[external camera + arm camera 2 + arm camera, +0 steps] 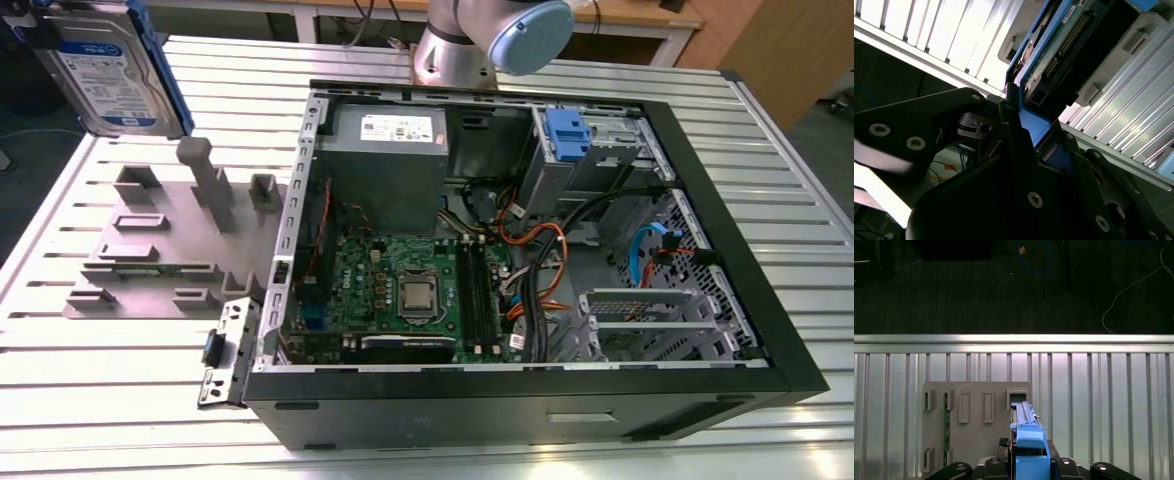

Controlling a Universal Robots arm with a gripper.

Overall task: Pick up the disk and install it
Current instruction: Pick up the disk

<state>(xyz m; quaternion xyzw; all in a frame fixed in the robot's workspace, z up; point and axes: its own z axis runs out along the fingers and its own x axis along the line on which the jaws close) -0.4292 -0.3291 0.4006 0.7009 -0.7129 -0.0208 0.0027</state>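
We are holding the disk (114, 75) clamped by its blue rails (1030, 442) between the jaws, risking a slip or a snag on the cables (537, 236) in the computer case (467, 410)

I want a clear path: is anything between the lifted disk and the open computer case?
Nothing visible does. The gripper holds the disk high above the grey fixture, at the exterior view's left; the computer case beside it lies open on top.

The disk (114, 80) sits between the jaws; below them the fixture (174, 240) lies on the tabletop (80, 390), the computer case (534, 230) well apart.
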